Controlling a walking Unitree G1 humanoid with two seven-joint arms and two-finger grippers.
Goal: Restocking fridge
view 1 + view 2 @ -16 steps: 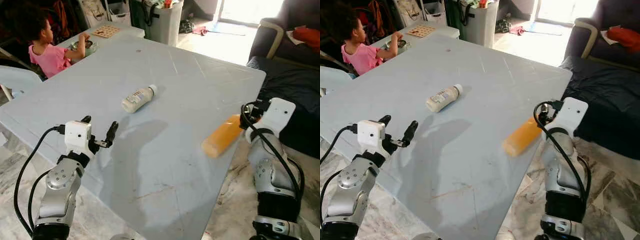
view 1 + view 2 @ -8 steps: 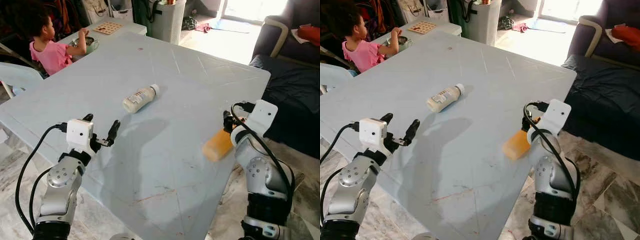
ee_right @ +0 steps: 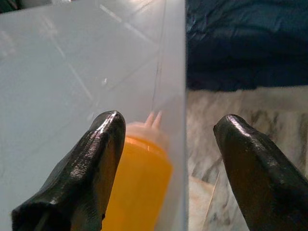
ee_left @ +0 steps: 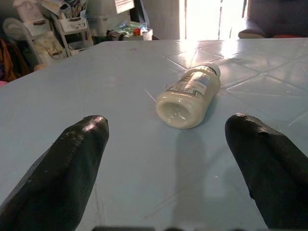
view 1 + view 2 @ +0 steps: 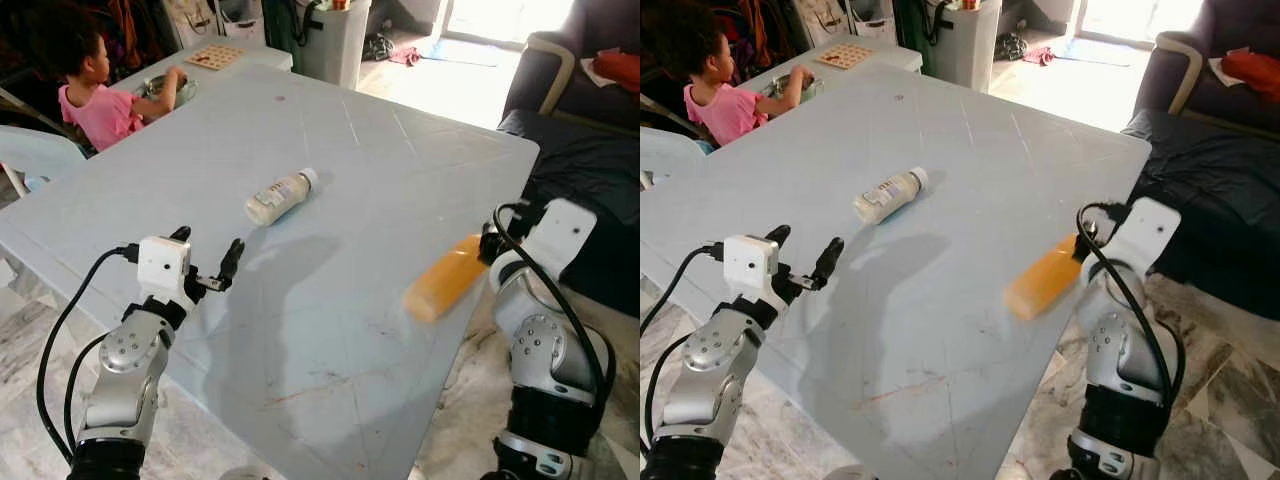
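So there are two bottles on the pale blue desk [image 5: 400,150], both lying on their sides, presumably waiting to go to the fridge. The white bottle [image 5: 277,196] sits a bit above centre in the left eye view, cap pointing to the upper right. The orange bottle [image 5: 445,277] lies at the desk's right edge, right of centre in frame.

The left gripper [image 5: 205,262] hovers over the desk's lower-left part, jaws wide, holding nothing. In the left wrist view the white bottle's base faces straight down the gap, so my guess is it's lined up for a grab but some way short.

The right gripper [image 3: 166,159] is at the right edge with jaws wide; one finger [image 3: 91,163] is just beside the orange bottle, the other hangs past the edge. Nothing gripped yet.

One child sits at the upper left, well apart.
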